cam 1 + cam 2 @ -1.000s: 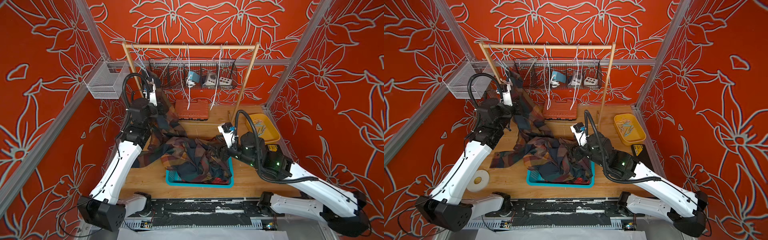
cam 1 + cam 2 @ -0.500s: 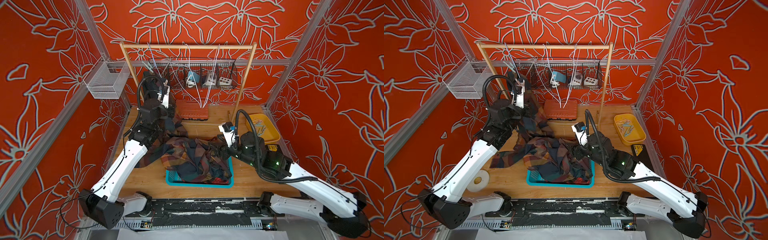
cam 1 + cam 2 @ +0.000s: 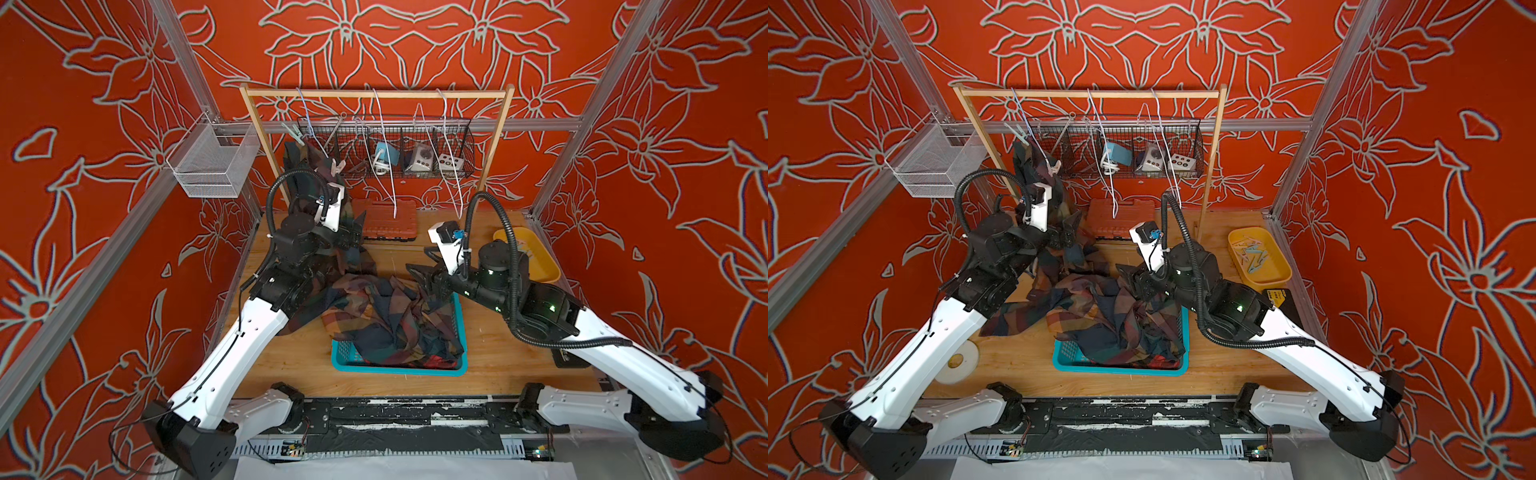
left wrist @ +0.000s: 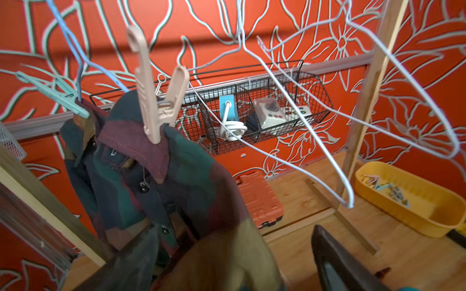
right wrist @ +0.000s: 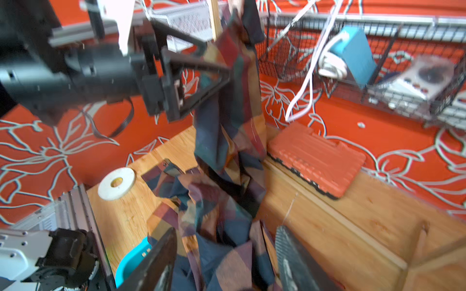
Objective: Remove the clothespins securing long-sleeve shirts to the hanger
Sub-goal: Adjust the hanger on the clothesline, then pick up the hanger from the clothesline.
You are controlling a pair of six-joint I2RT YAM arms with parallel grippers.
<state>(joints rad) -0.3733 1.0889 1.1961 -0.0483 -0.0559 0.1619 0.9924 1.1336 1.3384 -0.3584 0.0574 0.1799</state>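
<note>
Where the pegs sat: a pale pink clothespin (image 4: 153,100) pinned the hanging shirt (image 4: 151,189) by its collar to the wire hanger (image 4: 80,78); a mint clothespin (image 4: 58,97) held the other shoulder.
Left jaws (image 5: 216,59): spread wide, empty, shirt cloth brushing one finger.
Right jaws (image 5: 227,231): parted over the shirt heap (image 3: 386,320) in the teal basket (image 3: 399,368), clamping nothing I could see.
Snag risk: I judged the cloth could catch my left finger and drag the hanger off the rail (image 3: 478,94).
Drop risk: with one peg out, the shirt might slide onto the desk (image 3: 498,353).
</note>
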